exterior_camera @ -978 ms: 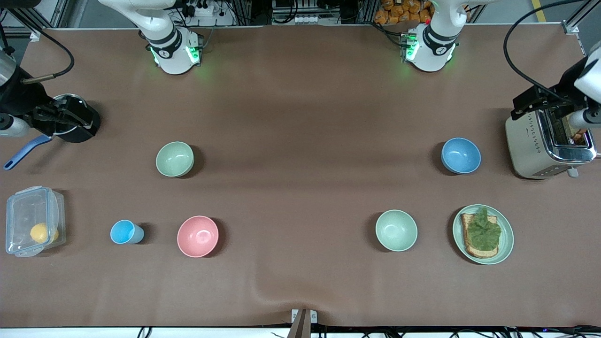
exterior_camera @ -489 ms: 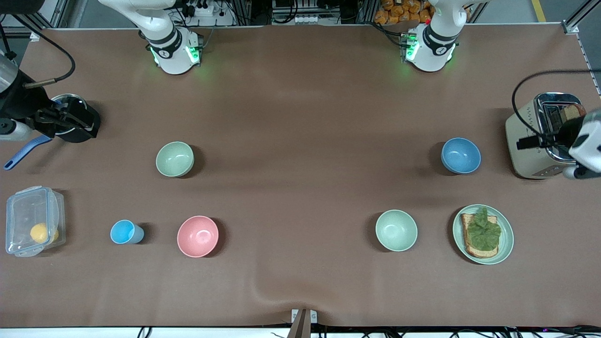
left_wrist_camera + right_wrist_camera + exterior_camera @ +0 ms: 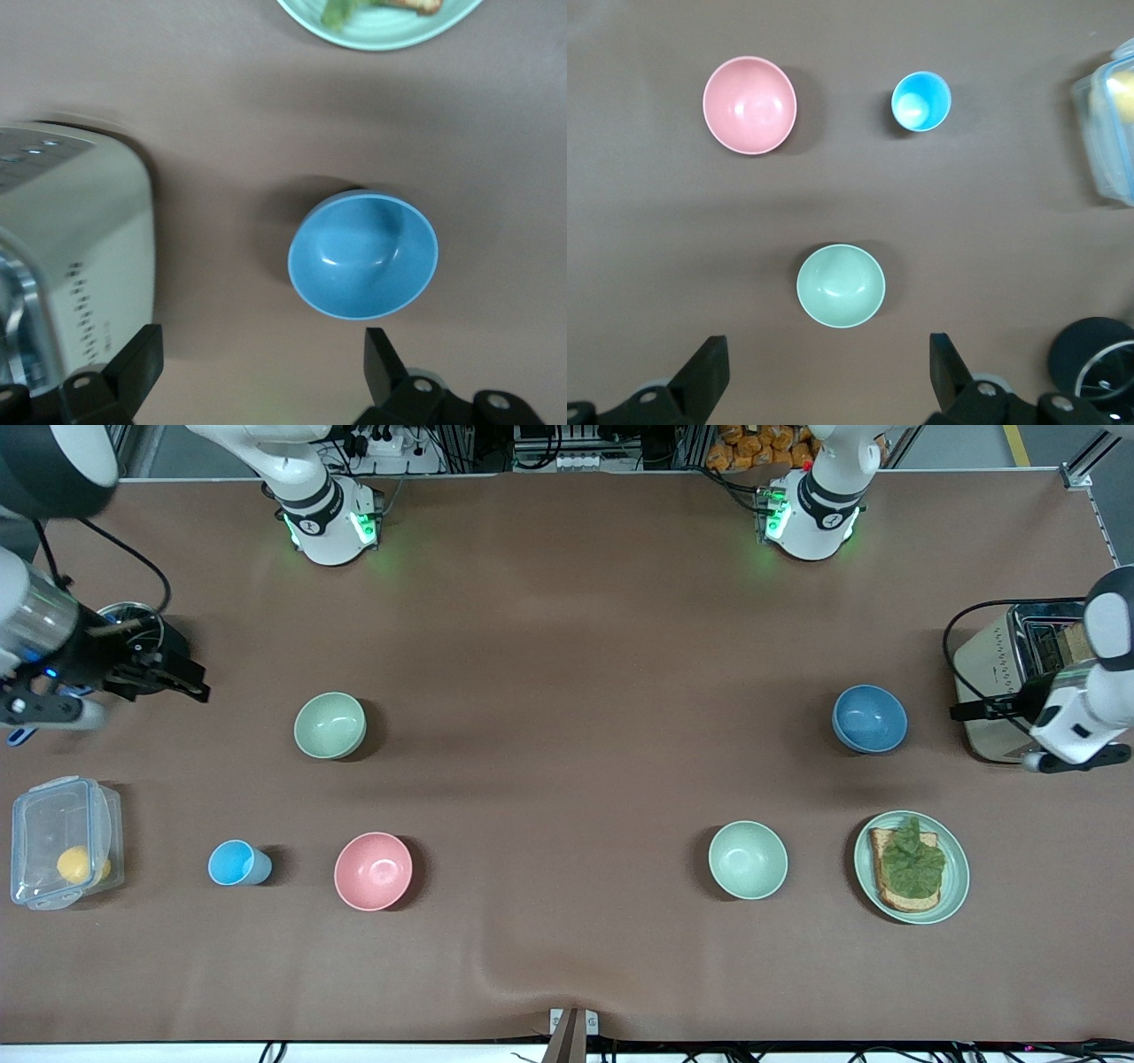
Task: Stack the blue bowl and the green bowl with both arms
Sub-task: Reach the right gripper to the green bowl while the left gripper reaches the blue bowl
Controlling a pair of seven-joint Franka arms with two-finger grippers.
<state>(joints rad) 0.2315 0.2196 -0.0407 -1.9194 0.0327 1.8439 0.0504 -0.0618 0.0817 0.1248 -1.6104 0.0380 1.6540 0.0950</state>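
Note:
The blue bowl (image 3: 870, 718) (image 3: 363, 255) stands upright and empty on the brown table, beside the toaster (image 3: 1010, 691). The sage-green bowl (image 3: 330, 725) (image 3: 841, 285) stands upright and empty toward the right arm's end. My left gripper (image 3: 964, 712) (image 3: 261, 363) hangs open over the table between the toaster and the blue bowl, holding nothing. My right gripper (image 3: 193, 689) (image 3: 828, 363) hangs open and empty over the table between the black pot (image 3: 133, 633) and the green bowl.
A paler mint bowl (image 3: 748, 859) and a green plate with toast (image 3: 957, 868) lie nearer the front camera than the blue bowl. A pink bowl (image 3: 373, 871), a light-blue cup (image 3: 235, 863) and a clear container (image 3: 62, 841) lie nearer the front camera than the green bowl.
The left gripper has come off the toaster toward the blue bowl. The right gripper has hardly moved sideways. No bowl has moved.

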